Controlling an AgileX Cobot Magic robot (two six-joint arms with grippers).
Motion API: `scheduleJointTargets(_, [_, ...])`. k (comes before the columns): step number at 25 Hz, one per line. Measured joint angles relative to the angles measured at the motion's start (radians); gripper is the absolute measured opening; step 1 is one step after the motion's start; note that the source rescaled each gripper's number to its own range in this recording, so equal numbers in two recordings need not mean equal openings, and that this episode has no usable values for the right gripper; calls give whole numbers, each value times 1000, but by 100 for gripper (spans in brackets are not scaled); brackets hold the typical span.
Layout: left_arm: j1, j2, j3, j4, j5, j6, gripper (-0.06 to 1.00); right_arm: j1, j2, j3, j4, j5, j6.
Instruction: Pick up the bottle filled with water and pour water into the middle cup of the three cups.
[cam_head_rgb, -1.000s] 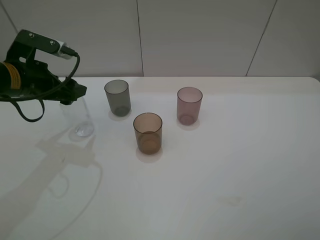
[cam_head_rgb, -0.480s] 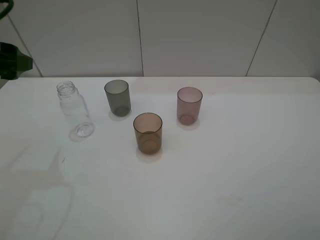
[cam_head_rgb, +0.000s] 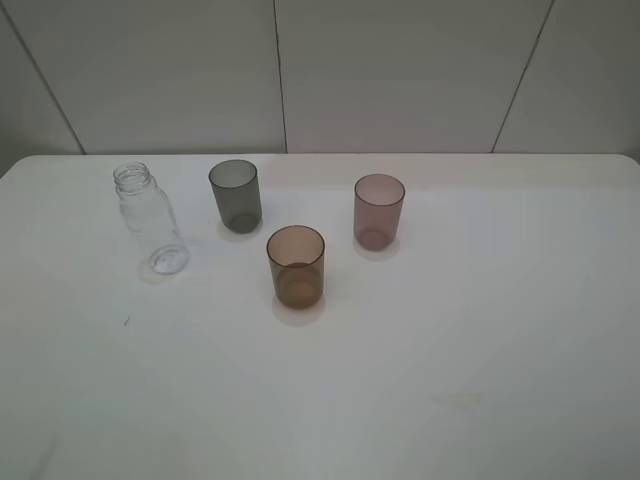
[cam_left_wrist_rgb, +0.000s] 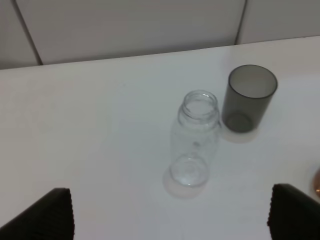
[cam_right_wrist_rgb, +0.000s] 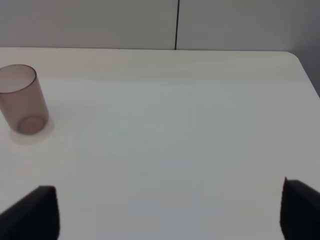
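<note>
Bottle (cam_head_rgb: 150, 222) upright on the counter (cam_head_rgb: 450, 350), uncapped, just beside the grey cup (cam_head_rgb: 235, 195), looking near empty. Amber middle cup (cam_head_rgb: 296, 266) nearest the front, pink cup (cam_head_rgb: 379, 210) off to its right. Left hand (cam_left_wrist_rgb: 170, 215) spread wide, holding nothing, well back from the bottle. Right hand (cam_right_wrist_rgb: 170, 215) wide too, empty. Risk ahead: clear, light bottle tipped by an off-centre approach, or knocked into the grey cup so close alongside. Pour possibly dry
</note>
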Motion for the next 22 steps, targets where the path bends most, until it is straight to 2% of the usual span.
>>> scheduleJointTargets(6, [0,-165,0,-85,272,58,100,0,0,0,0,0,0])
scheduleJointTargets(9, [0,-233,0,-90,347,99,100,0,0,0,0,0,0])
scheduleJointTargets(15, [0,-377,52,-89,378,173,100,0,0,0,0,0,0])
scheduleJointTargets(22, [0,-461,127,-87,353,179,100,0,0,0,0,0,0])
